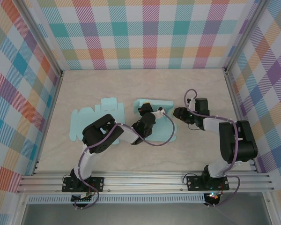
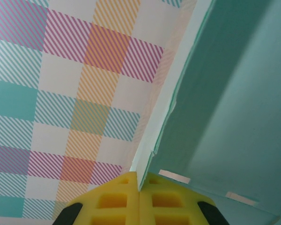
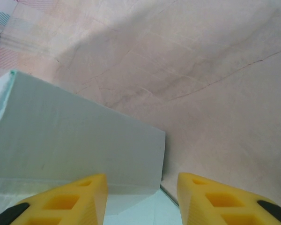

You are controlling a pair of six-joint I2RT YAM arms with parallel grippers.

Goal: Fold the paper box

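Near edge of the pale marbled table (image 1: 131, 159): both arm bases were bolted there, and the arms reached inward.

Left gripper (image 2: 139, 182): its yellow pads were pressed together on the thin edge of a raised panel (image 3: 75, 140) of the pale blue die-cut paper box (image 1: 89, 119).

Right gripper (image 3: 140, 190): its fingers were apart and held nothing, poised just beside that panel's free corner.

The rest of the box lay flat at mid-table and spread toward the left edge. The raised part stood about the table's centre. Beyond it was bare tabletop, up to the far edge and the checked wall (image 1: 150, 33).

Risks, as we judged them:
- The left pinch sat at the card's very edge, so a sideways pull could slip it free and drop the panel.
- If the right fingers closed off the score line, they could crease the corner or push the panel over.
- Nothing weighted the flat part, so any tug might drag the whole sheet across the table.
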